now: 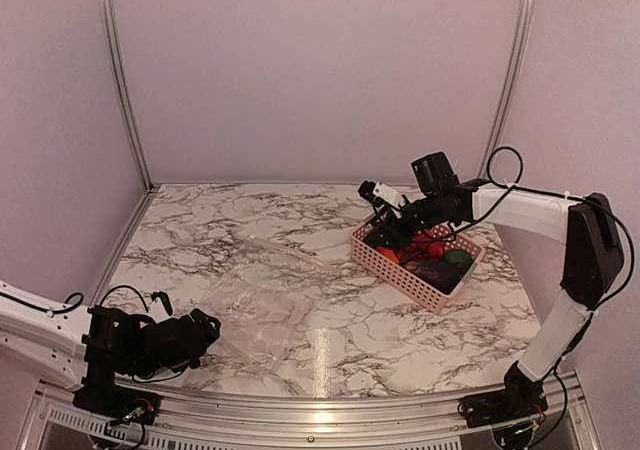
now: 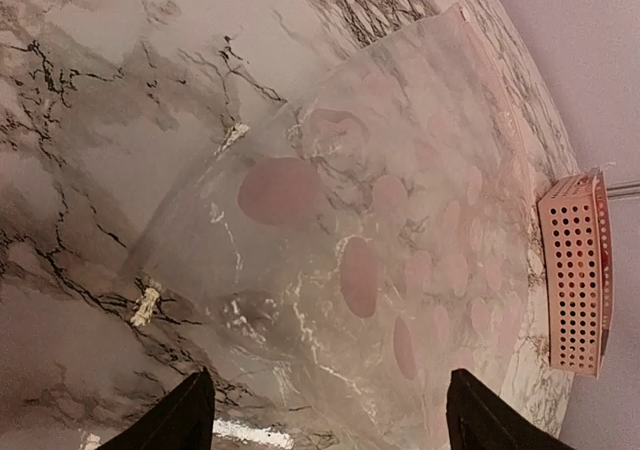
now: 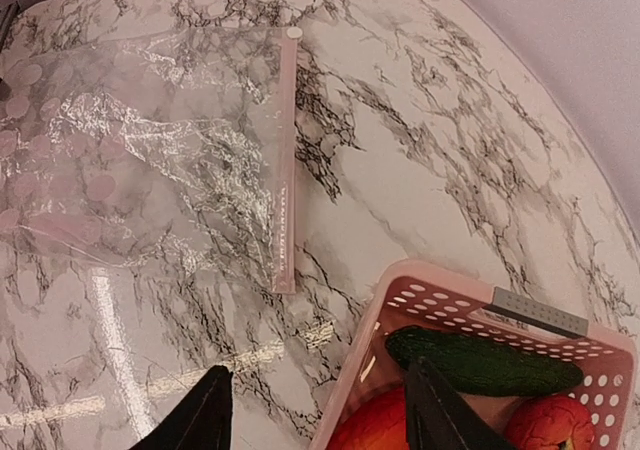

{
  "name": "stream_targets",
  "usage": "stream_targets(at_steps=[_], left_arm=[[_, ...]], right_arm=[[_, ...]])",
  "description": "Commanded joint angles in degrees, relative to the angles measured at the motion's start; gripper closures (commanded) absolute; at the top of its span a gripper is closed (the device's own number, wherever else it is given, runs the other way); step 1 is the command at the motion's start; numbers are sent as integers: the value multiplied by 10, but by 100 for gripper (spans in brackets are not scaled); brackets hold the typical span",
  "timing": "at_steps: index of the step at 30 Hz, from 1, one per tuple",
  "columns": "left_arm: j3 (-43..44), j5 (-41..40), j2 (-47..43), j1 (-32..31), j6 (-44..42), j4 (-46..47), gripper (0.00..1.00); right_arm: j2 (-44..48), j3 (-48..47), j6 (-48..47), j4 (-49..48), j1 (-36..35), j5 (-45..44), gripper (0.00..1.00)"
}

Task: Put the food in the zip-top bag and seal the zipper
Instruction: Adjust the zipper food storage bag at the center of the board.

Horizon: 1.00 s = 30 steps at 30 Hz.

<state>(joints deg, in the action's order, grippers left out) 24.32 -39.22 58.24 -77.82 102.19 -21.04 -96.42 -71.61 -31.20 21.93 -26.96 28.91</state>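
Observation:
The clear zip-top bag lies flat and crinkled on the marble table, left of centre. Its zipper runs along the far edge, seen as a pale strip in the right wrist view. The food sits in a pink basket: red fruits, a dark eggplant, a green piece and a long cucumber. My right gripper is open and straddles the basket's near rim, one finger above a red fruit. My left gripper is open, low at the bag's near end, holding nothing.
The pink basket stands right of the bag, about a hand's width from the zipper's end. Pale walls with metal posts close the table at the back and sides. The table's near edge carries a metal rail.

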Motion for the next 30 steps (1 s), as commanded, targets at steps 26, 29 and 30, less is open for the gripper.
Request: stream_targets(at_steps=[26,29,30], left_arm=[[92,81,71,323,-548,158,100],[149,157,112,382,-651,127,100],[165,189,124,396,-681,124,100]], right_arm=[[6,28,11,0,-3,43,49],[4,30,14,0,-3,52,50],[2,30,15,1,-3,57,50]])
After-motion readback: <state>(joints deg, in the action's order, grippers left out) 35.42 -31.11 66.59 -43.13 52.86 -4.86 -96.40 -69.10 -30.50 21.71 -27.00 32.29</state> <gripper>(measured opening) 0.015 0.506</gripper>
